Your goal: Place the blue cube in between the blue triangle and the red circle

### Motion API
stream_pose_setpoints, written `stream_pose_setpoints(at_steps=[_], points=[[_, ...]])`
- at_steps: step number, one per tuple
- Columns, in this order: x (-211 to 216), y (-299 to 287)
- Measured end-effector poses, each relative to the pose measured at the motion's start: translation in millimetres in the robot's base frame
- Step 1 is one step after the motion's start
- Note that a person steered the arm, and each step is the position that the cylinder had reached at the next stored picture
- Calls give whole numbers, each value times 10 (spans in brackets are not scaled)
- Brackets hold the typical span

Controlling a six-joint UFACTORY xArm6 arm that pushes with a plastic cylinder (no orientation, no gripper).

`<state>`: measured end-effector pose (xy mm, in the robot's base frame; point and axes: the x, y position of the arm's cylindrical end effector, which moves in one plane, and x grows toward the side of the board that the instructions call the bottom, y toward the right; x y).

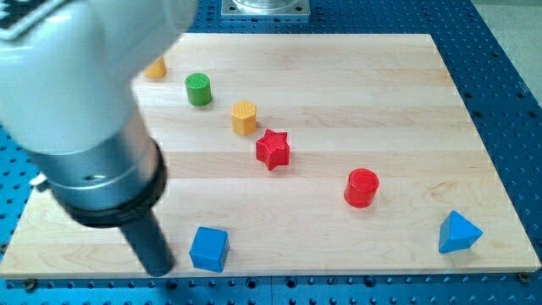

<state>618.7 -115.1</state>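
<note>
Pale wooden tabletop (356,93) fills the view, sitting on a blue perforated base, and looming over its left side is the big grey arm (76,102) with its straight dark rod. There's no hand here at all, nothing to open or hold with, just my tip (161,271), planted near the view's bottom edge.

Now the key relation: the blue plastic cube (209,248) sits just to the view's right of my tip, close beside it, and I can't tell whether they're touching. The cube lies at the bottom of the tabletop, left of centre.

Over to the view's right, the blue plastic triangle (458,231) sits near the bottom right corner, and the red plastic circle (362,187) stands up and left of it. The gap between those two is the target, well apart from the cube.

So my tip is on the cube's left flank, which looks right for a long rightward push, angled slightly toward the view's top.

Bystanders: red star (273,149), yellow hexagon-like block (244,117), green cylinder (198,89), and a yellow block (155,69) half hidden behind the arm.
</note>
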Motion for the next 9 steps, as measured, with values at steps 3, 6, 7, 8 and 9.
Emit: stream_pose_setpoints(at_steps=[3, 6, 7, 8, 9], points=[[-69, 1543], [-280, 1645], [-295, 1929], [-296, 1929], [-255, 2085]])
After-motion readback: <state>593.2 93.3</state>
